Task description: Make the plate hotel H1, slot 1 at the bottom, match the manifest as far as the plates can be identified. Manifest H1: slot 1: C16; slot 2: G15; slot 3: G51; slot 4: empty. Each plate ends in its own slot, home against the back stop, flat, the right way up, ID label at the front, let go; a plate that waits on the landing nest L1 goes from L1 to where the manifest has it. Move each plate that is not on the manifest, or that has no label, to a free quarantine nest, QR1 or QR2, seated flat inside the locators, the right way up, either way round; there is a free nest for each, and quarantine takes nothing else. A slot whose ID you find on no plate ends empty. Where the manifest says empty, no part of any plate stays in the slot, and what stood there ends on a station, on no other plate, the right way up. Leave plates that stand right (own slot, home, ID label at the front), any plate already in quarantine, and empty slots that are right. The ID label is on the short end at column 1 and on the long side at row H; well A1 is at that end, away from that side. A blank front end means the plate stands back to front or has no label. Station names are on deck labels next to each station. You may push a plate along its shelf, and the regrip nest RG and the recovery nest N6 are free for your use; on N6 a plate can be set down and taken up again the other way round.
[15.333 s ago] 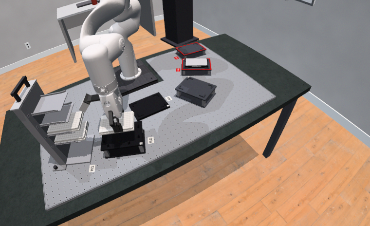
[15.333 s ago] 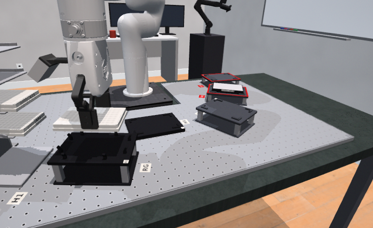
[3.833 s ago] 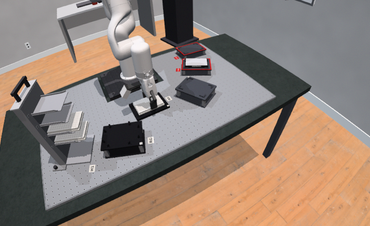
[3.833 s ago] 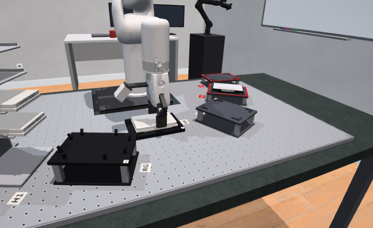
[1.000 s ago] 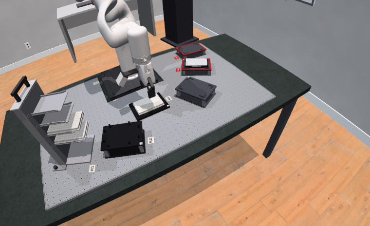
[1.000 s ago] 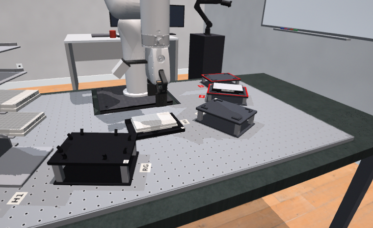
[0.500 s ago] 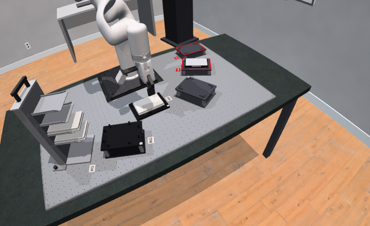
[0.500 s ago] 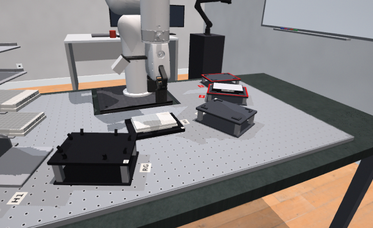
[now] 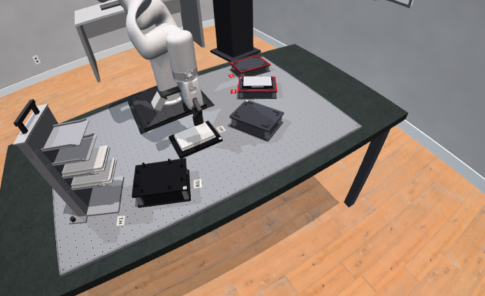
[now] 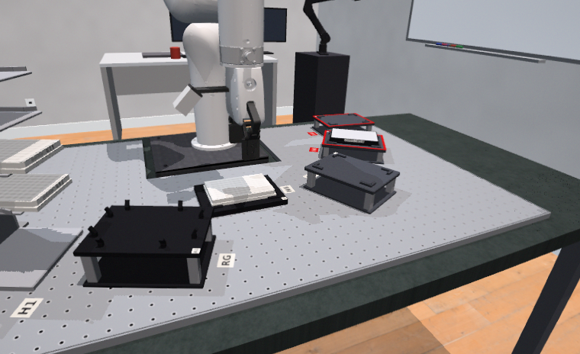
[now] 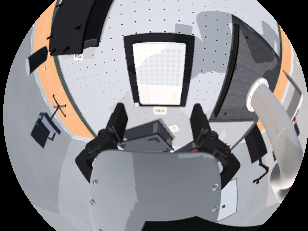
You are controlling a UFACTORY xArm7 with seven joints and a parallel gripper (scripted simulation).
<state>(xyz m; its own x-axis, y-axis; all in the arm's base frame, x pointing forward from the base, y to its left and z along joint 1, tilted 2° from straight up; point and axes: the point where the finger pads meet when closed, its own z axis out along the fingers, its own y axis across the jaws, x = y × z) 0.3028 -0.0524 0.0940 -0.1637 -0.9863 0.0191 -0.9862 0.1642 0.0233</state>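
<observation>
The plate hotel H1 (image 9: 67,154) stands at the left. A white plate sits on each of its two lower shelves (image 9: 86,163) (image 9: 93,177). They also show in the exterior view (image 10: 14,153) (image 10: 19,191). The two upper shelves are bare. Another white plate (image 9: 194,136) lies flat on a low black nest in the middle of the deck. It also shows in the exterior view (image 10: 239,188) and in the wrist view (image 11: 158,70). My gripper (image 9: 198,114) is open and empty. It hangs above the plate's right end, clear of it. No plate label is readable.
The black regrip nest RG (image 9: 161,182) is bare. A dark grey raised nest (image 9: 256,119) is bare. Of two red-framed quarantine nests, the nearer (image 9: 257,83) holds a white plate and the farther (image 9: 249,64) is bare. A black column stands behind them.
</observation>
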